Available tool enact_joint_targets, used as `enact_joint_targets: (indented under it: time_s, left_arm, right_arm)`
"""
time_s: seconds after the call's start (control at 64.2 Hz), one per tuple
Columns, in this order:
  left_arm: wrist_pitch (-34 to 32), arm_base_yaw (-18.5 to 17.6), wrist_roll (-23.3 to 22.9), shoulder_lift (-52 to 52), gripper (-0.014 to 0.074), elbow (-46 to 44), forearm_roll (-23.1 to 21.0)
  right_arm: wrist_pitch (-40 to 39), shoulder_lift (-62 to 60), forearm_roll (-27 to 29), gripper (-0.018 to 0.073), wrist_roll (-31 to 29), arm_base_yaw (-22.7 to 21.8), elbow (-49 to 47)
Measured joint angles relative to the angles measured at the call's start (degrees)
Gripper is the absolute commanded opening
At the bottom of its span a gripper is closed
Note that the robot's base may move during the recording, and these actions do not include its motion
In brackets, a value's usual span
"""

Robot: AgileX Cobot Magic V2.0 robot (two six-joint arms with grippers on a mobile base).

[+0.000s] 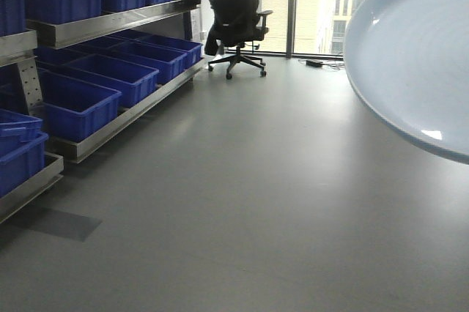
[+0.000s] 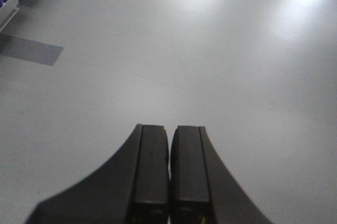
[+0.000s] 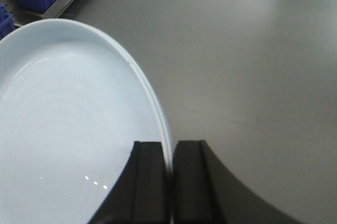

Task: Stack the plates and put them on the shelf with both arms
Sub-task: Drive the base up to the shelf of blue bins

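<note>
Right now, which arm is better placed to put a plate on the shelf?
Right, probably. The right end effector grips the plate by its rim; the left end effector is shut, empty, over the floor.

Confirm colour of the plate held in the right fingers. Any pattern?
The plate is plain glossy pale bluish-white, no pattern; best in right wrist view.

Grey floor point(image 1: 242, 202), blue bins point(image 1: 80, 103), office chair point(image 1: 236, 23)
</note>
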Motion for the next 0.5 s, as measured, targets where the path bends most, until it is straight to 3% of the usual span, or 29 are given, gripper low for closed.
enact_joint_targets:
  time_s: [0.498]
  left_arm:
    - [0.00, 0.00, 0.00, 0.00, 0.0097, 0.00, 0.00]
  right_arm:
    - [0.00, 0.00, 0.00, 0.0015, 0.00, 0.00, 0.00]
